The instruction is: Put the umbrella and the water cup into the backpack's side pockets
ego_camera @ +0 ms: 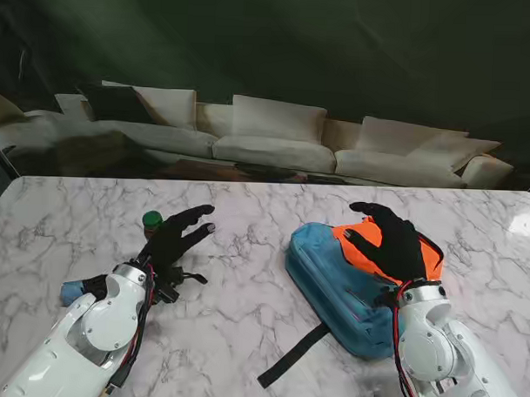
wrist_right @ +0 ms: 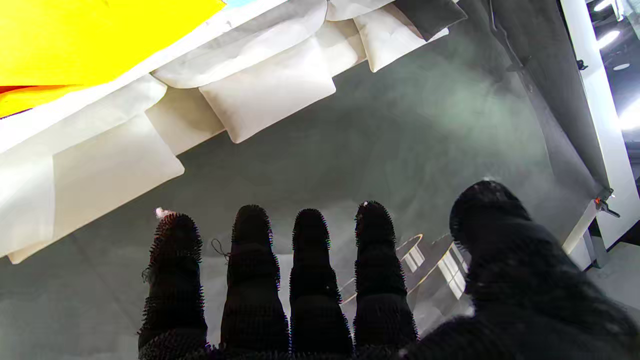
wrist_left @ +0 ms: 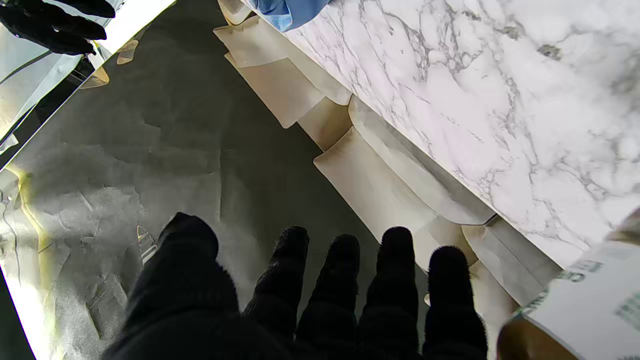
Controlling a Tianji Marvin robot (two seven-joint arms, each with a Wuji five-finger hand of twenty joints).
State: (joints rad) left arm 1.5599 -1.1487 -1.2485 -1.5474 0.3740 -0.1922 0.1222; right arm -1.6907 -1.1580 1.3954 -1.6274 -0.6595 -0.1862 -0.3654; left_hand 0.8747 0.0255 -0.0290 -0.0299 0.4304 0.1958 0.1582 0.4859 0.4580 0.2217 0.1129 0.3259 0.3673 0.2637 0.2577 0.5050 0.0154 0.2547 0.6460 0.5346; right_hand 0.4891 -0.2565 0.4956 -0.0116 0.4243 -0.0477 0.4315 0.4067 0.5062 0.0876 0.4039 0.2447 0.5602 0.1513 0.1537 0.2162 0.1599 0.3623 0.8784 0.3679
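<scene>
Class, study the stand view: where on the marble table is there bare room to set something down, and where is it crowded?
Bare marble lies between the left hand and the backpack, and along the far edge toward the sofa. It is crowded near the left hand, where the green-capped cup and a blue item sit, and around the backpack and its strap.

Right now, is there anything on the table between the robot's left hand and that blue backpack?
Nothing: in the stand's view only bare marble table separates the left hand from the backpack. The green-capped cup sits on the hand's other side.
</scene>
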